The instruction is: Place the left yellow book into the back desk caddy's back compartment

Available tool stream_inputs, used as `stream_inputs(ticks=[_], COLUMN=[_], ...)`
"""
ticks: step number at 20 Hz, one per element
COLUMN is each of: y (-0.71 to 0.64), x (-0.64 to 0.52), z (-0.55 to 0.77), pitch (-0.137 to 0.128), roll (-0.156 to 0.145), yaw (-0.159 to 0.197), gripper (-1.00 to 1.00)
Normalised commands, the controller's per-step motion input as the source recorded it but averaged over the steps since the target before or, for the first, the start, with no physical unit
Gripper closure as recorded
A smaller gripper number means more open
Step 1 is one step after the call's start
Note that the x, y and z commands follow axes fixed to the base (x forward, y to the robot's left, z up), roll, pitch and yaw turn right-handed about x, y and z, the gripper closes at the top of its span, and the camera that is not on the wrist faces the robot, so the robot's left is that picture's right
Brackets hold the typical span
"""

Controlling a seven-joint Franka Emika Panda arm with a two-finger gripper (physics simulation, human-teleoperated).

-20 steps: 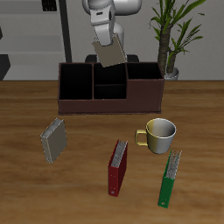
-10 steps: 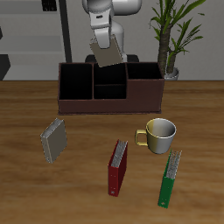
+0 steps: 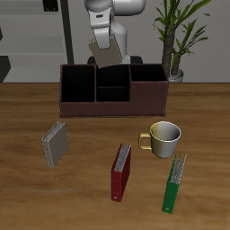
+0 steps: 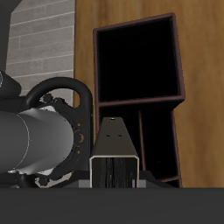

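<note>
- Grey-tan and slim, the left yellow book point(image 3: 107, 55) hangs in the air above the back desk caddy point(image 3: 113, 92), a long low maroon-brown box with black-lined cells. It is tilted, its lower edge roughly over the rear of the caddy's middle section and clear of the walls.
- I judge it is carried this high so it can pass over the rim before I line it up and lower it.
- The gripper point(image 3: 104, 34) is closed down to the book's thickness, pinching it by the upper end. That leaves the bottom free to enter a cell first.
- In the wrist view the book point(image 4: 115, 156) shows end-on below the fingers, with open black cells of the caddy point(image 4: 140, 74) beyond it. I cannot tell from there which one is the back compartment.
- In the exterior view I take the back compartment point(image 3: 114, 71) to be the small rear cell of the split middle; it looks unoccupied.
- Nearer the table's front edge lie a second grey-tan book point(image 3: 56, 144), a dark red book point(image 3: 120, 171), a green book point(image 3: 174, 182) and a cream mug point(image 3: 163, 139), all well apart from the caddy.
</note>
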Motion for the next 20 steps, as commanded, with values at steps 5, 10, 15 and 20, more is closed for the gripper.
stream_inputs(ticks=[5,10,15,20], y=[0.02,-0.07,-0.05,0.02], x=[0.04,0.10,0.04,0.08], z=[0.13,0.07,-0.04,-0.09], pitch=[-0.026,-0.011,0.010,0.002], roll=[0.000,-0.012,-0.003,0.011], yaw=[-0.005,-0.012,-0.005,0.001], gripper=[1.00,1.00,1.00,1.00])
